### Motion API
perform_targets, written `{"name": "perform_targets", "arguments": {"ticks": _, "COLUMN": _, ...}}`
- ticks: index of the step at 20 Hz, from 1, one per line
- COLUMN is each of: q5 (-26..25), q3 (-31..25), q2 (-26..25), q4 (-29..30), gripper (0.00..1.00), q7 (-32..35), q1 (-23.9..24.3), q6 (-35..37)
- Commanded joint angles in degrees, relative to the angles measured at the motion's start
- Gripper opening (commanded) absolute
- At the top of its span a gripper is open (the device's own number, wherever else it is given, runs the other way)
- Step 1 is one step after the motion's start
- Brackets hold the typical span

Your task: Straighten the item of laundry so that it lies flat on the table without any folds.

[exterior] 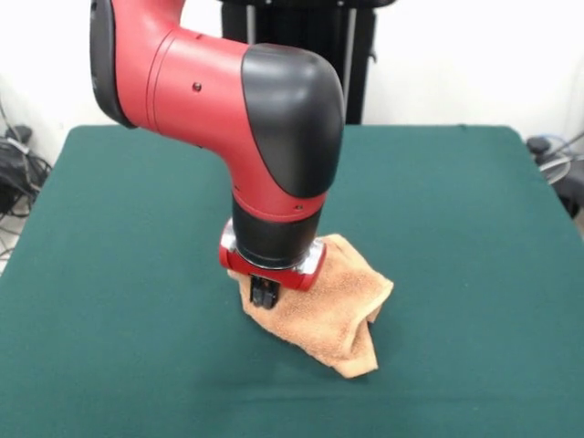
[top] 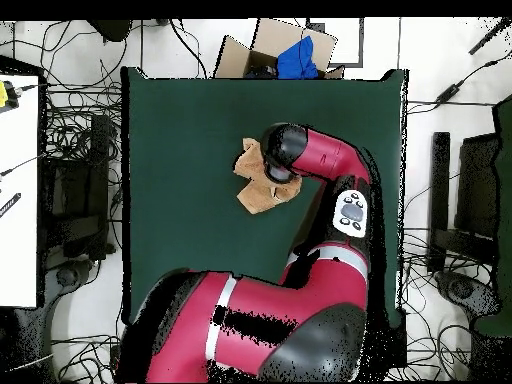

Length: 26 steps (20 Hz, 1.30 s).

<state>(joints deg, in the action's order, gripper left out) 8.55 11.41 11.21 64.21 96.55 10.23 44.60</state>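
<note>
The peach-orange terry-cloth towel (exterior: 324,315) is lying bunched and folded mid-desk; the black pincer (exterior: 264,294) is pressing its ten-o'clock corner, jaws closed. Flattening is remaining.

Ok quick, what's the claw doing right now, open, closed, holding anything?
Claw: down on the towel; closed.

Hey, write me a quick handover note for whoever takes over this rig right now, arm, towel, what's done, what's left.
End effector: down on the towel at its edge; it is shut.
Towel: bunched and folded over itself near the middle of the green table, partly under the arm's wrist.
Done: nothing flat yet.
Left: spread the towel out until it lies flat with no folds.
</note>
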Motion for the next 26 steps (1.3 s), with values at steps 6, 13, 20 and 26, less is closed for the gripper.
{"name": "perform_targets", "arguments": {"ticks": 6, "q5": 6.8, "q3": -3.4, "q2": -2.8, "q4": 2.7, "gripper": 0.00, "q7": 20.6, "q1": -4.4, "q6": -1.0}}
{"name": "perform_targets", "arguments": {"ticks": 13, "q5": 9.7, "q3": -2.5, "q2": -3.1, "q4": 3.0, "gripper": 0.00, "q7": 22.8, "q1": -6.3, "q6": -0.6}}
{"name": "perform_targets", "arguments": {"ticks": 20, "q5": 11.5, "q3": -1.6, "q2": -2.0, "q4": 5.2, "gripper": 0.00, "q7": 23.7, "q1": -8.0, "q6": 0.6}}
{"name": "perform_targets", "arguments": {"ticks": 26, "q5": 11.1, "q3": -1.2, "q2": -2.4, "q4": 5.0, "gripper": 0.00, "q7": 22.5, "q1": -7.4, "q6": 1.8}}
